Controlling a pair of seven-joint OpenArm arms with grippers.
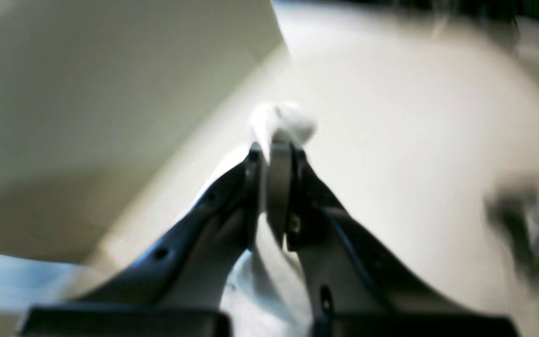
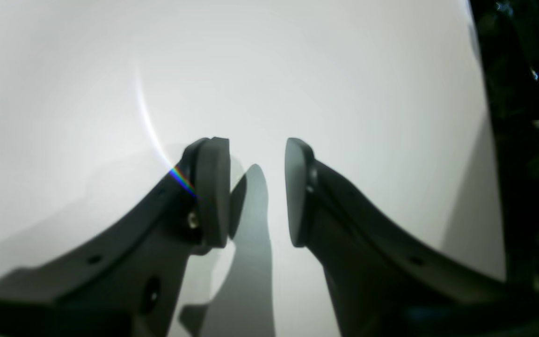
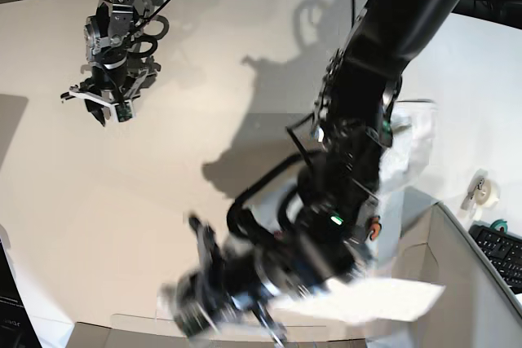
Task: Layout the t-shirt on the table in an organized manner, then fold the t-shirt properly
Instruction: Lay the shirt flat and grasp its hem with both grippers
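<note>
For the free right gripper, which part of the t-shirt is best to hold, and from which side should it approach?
Probably the loose white edge of the t-shirt, which sticks out past the left arm. The right gripper hangs open and empty over the table, so it should cross to that side and come down from above. The left gripper is shut on a small bunch of cloth; the rest is hidden or blurred.

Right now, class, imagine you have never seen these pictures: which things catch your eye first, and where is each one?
First comes the big dark arm, blurred, sweeping across the base view's lower middle, its left pincer shut on a bunch of the white t-shirt. More of the shirt trails to that arm's right, near a grey box. At the upper left, the right pincer hangs open and empty over the bare off-white table.
</note>
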